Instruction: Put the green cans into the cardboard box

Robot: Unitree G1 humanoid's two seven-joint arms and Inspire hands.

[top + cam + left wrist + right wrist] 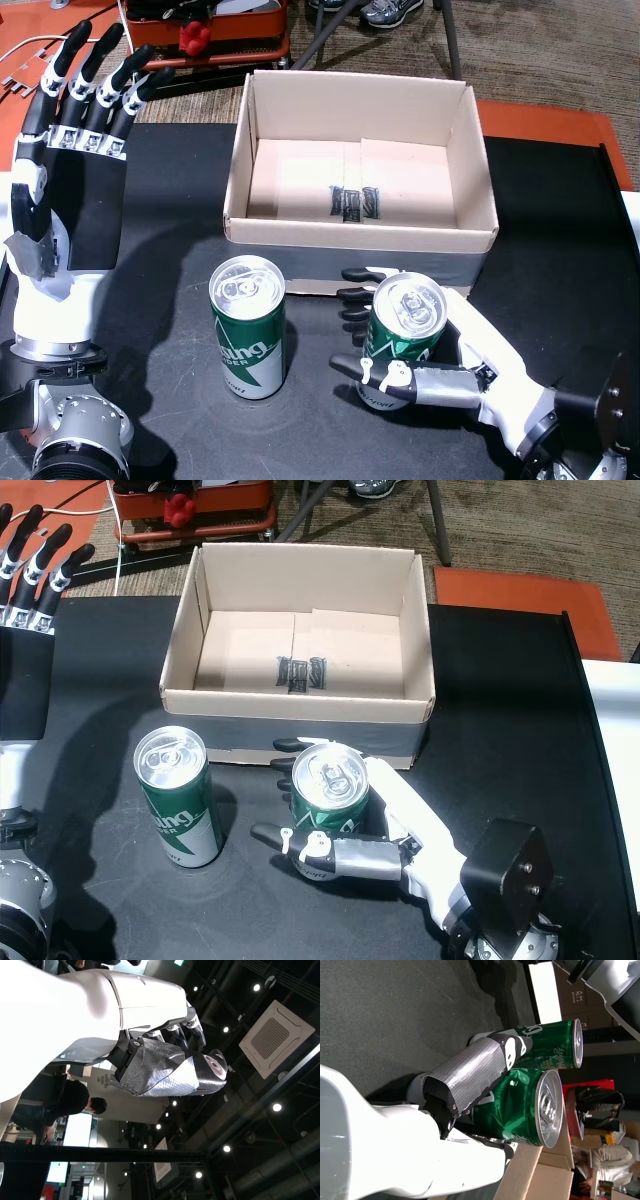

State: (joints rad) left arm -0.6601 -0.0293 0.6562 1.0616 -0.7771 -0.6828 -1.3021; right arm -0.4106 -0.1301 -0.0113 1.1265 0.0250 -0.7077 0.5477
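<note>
Two green cans: one (405, 335) is wrapped mid-body by the right hand (455, 365) fingers (352, 295). Thin slick walls, so probably easily dented; the other can (247, 325) is best taken mid-body too. The left hand (65, 170) is held open.

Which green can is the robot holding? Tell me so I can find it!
Look at the open cardboard box on the black table. Two green cans stand before it. It's the can with the white right hand wrapped around it; the other can stands alone.

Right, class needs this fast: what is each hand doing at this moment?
Left hand: open, fingers apart, holding nothing.
Right hand: closed around a green can on the table.
</note>
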